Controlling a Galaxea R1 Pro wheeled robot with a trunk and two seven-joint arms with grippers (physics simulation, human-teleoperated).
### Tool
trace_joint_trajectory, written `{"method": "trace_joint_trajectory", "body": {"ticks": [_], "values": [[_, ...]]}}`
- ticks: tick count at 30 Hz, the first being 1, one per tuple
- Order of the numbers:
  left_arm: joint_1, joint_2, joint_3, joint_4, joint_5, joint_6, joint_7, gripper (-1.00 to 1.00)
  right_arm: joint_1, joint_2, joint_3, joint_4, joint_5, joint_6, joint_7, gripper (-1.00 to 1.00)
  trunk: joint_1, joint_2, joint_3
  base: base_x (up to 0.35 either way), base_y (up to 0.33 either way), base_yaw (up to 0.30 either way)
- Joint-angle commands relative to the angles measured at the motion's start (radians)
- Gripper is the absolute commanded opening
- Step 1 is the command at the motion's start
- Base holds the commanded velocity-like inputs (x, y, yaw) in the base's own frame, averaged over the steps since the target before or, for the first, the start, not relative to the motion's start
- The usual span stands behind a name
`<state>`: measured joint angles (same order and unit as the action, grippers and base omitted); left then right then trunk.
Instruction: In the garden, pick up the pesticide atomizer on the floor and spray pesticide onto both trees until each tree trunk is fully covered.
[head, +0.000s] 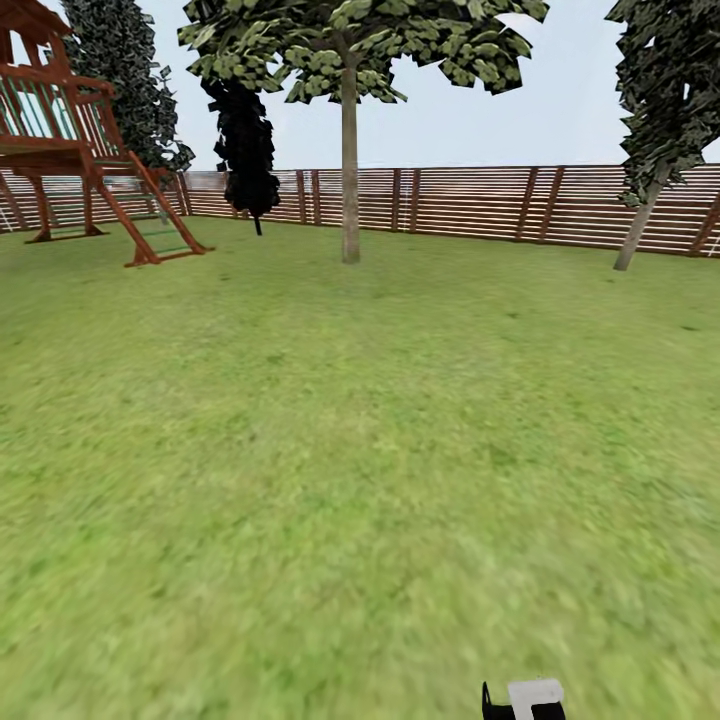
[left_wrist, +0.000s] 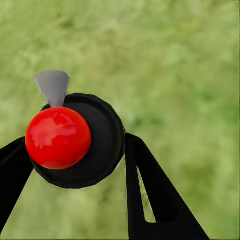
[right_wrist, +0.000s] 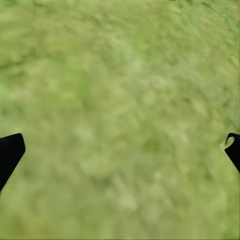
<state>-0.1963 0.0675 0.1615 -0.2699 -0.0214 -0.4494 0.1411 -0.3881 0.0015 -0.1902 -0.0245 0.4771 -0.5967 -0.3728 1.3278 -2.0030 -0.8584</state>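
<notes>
In the left wrist view the pesticide atomizer (left_wrist: 58, 137) is seen from its top end: a shiny red knob on a round black cap, with a small grey nozzle sticking out. My left gripper (left_wrist: 75, 145) is shut on it, one black finger against each side of the cap, above blurry green grass. My right gripper (right_wrist: 120, 150) is open, its two black fingertips far apart over bare grass. In the head view a tree (head: 349, 60) with a green crown and a straight beige-grey trunk (head: 350, 180) stands far ahead on the lawn, near the fence.
A brown slat fence (head: 460, 205) closes the far side of the lawn. A wooden play frame with a ladder (head: 90, 150) stands at far left. A black-foliaged narrow tree (head: 245, 140) and a leaning thin-trunked tree (head: 640, 215) stand by the fence. A white-and-black robot part (head: 530, 698) shows at the bottom edge.
</notes>
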Motion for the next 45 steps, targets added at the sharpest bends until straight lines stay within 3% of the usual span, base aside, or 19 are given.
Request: {"method": "trace_joint_trajectory", "body": {"ticks": [1,45], "values": [[0.000,0.000,0.000,0.000,0.000,0.000,0.000,-1.00,0.000,0.000,0.000,0.000,0.000,0.000,0.000,1.00,0.000,0.000,0.000,0.344,0.000,0.000],[0.000,0.000,0.001,0.000,0.000,0.000,0.000,-1.00,0.000,0.000,0.000,0.000,0.000,0.000,0.000,1.00,0.000,0.000,0.000,0.344,0.000,0.000]]}}
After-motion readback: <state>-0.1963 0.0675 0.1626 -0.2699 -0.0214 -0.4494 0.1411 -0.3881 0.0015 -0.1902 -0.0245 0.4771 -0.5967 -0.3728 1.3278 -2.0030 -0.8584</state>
